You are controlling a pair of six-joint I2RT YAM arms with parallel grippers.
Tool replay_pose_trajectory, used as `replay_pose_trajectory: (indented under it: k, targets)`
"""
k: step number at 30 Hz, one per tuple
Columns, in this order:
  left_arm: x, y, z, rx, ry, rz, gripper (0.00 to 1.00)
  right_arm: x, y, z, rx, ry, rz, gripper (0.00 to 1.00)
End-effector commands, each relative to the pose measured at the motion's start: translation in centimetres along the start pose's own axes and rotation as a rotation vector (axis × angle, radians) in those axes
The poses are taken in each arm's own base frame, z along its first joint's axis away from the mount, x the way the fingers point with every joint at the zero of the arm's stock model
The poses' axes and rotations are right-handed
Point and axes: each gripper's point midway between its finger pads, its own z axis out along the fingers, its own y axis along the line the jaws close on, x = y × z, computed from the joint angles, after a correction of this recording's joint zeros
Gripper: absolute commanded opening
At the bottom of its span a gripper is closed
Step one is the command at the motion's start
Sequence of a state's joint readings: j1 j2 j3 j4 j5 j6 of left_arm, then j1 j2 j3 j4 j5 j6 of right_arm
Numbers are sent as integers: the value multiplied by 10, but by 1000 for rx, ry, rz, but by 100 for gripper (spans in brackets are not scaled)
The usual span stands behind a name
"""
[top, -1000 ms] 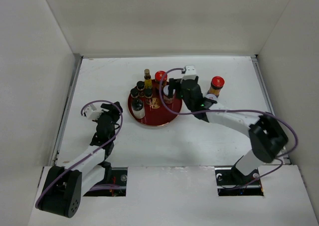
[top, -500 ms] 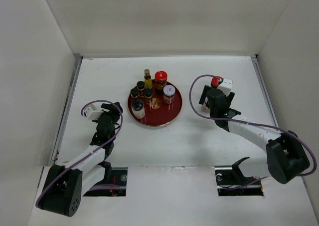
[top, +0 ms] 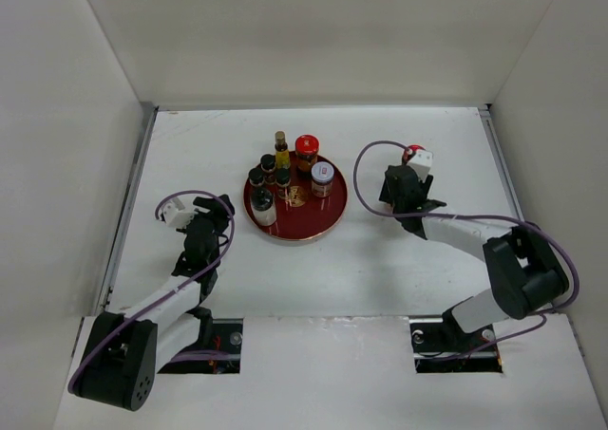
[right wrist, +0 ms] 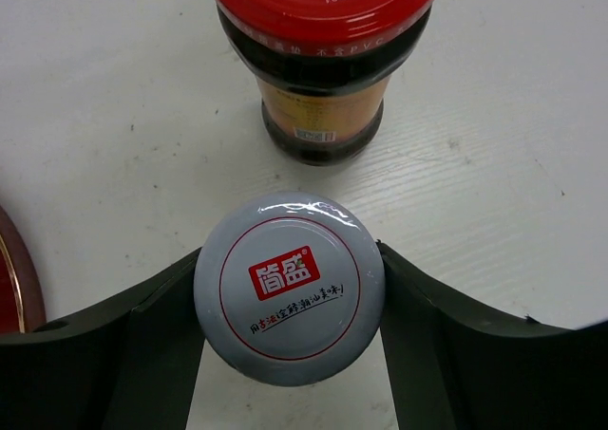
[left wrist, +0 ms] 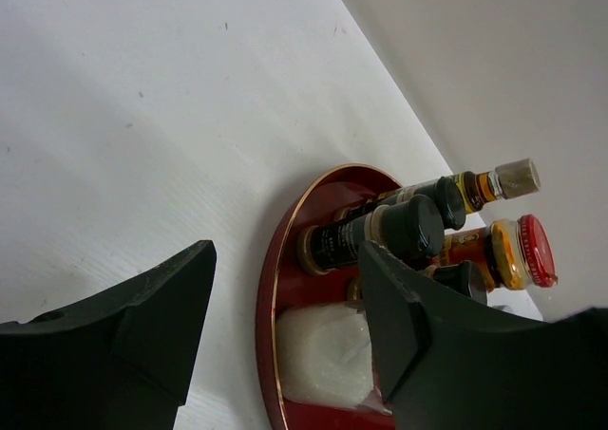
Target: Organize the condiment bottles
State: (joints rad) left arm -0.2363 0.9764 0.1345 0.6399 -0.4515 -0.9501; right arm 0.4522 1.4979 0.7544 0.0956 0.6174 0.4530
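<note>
Presently right pincer (right wrist: 290,259) clasps white-lidded jar (right wrist: 290,297) beside red-lidded jar (right wrist: 323,69).

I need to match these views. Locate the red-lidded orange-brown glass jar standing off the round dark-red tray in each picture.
Top external: red-lidded jar, right of the dark-red tray, half hidden by the white wrist camera.
Left wrist: not in it; the red lid there is a second jar, on the tray.
Right wrist: top centre, behind the white-lidded jar.
Shared landmark: the tray's rim, in all three.
</note>
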Motion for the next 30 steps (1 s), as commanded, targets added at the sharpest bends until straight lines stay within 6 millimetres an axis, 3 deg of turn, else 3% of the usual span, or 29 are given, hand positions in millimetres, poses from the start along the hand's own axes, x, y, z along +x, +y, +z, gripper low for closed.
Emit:
replay_pose_trajectory:
  k: [1, 6, 8, 14, 21, 25, 30]
  targets:
    - [-7, -15, 2, 47, -17, -18, 60, -48, 20, -23, -73, -145, 76, 57]
    - [-7, -14, 2, 41, -20, -17, 60, -77, 62, -80, -219, -205, 17, 54]
    - [-7, -15, 3, 44, -15, -18, 60, -77, 94, -103, -324, -201, 0, 54]
    - [-6, -14, 3, 41, -15, -15, 60, -66, 182, -141, -548, -177, -56, 55]
    - [-7, -14, 3, 41, -18, -15, 60, -43, 268, -151, -710, -149, -112, 55]
    - [-10, -16, 1, 50, -27, -21, 60, -18, 292, -142, -718, -122, -153, 57]
    - [-4, -15, 3, 44, -7, -18, 60, 12, 306, -130, -719, -81, -201, 61]
